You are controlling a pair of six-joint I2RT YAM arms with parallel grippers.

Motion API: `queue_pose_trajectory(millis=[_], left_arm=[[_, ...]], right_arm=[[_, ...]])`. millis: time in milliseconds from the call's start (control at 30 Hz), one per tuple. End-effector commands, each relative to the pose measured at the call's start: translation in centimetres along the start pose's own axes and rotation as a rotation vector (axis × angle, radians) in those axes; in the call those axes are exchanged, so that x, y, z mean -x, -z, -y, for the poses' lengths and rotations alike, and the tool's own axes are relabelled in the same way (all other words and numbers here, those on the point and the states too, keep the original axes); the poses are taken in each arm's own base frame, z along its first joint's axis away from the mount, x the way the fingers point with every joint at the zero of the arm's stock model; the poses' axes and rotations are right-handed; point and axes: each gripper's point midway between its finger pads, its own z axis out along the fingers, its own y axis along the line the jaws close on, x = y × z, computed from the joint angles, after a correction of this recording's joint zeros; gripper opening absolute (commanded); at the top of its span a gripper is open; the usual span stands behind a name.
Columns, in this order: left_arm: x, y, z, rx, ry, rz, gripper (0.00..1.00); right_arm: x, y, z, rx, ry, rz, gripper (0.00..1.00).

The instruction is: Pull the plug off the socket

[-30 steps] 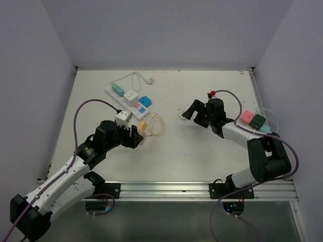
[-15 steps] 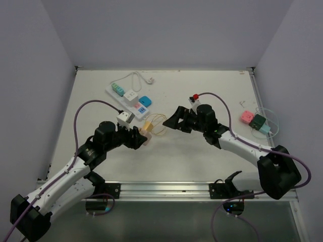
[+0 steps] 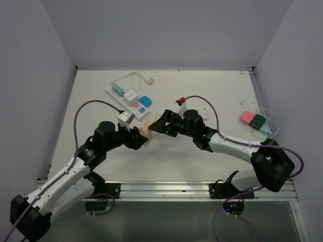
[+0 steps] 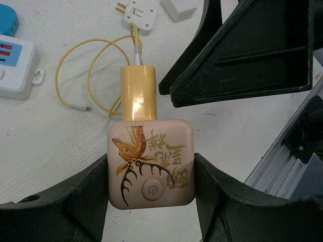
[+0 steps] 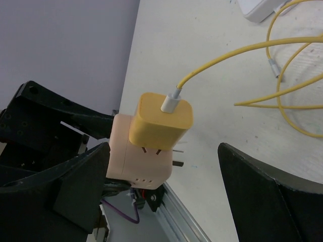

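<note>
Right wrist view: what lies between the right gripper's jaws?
The yellow plug, seated in the pink cube; neither jaw touches it. The right wrist view shows this.

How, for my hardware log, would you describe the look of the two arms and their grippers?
Both the left arm and the right arm have white links with black joint housings. A purple cable loops along each; the right arm's carries a red fitting near the wrist. The left gripper and right gripper are matt black, with broad, angular fingers.
</note>
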Motion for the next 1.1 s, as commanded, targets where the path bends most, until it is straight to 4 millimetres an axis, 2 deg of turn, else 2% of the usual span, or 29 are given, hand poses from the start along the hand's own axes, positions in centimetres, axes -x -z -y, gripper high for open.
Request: queue_pose_trajectory(millis=[0, 200, 333, 433, 467, 567, 600, 700, 867, 1067], left_arm=[[2.6, 0.1, 1.1, -0.052, -0.025, 0.103, 0.0], [2.4, 0.0, 1.2, -0.063, -0.022, 0.097, 0.0], [2.4, 0.0, 1.2, -0.057, -0.022, 0.099, 0.0], [2.4, 0.1, 1.1, -0.052, -0.021, 0.099, 0.0], [2.4, 0.1, 1.1, -0.052, -0.019, 0.097, 0.0], [2.4, 0.3, 1.1, -0.05, -0.014, 0.104, 0.0], [2.5, 0.5, 1.2, -0.052, -0.012, 0.111, 0.0], [2.6, 0.7, 1.3, -0.055, -0.006, 0.118, 0.0], [1.8, 1.0, 1.4, -0.056, 0.014, 0.093, 0.0], [-0.3, 0.6, 1.4, -0.062, 0.066, 0.0, 0.0]], right_arm=[[1.7, -1.5, -2.9, 0.067, -0.007, 0.073, 0.92], [1.2, -3.3, -3.4, 0.097, -0.026, 0.07, 0.85], [1.4, -3.8, -3.7, 0.107, -0.034, 0.084, 0.75], [1.4, -3.6, -3.5, 0.114, -0.041, 0.099, 0.56], [1.3, -3.6, -3.5, 0.116, -0.053, 0.1, 0.43], [1.0, -3.4, -2.9, 0.108, -0.071, 0.104, 0.23], [0.9, -3.3, -2.7, 0.105, -0.072, 0.104, 0.13], [1.3, -3.1, -1.8, 0.072, -0.068, 0.134, 0.0], [2.8, -2.8, -1.1, 0.011, -0.029, 0.175, 0.0], [6.4, -2.0, 0.0, -0.092, 0.045, 0.272, 0.0]])
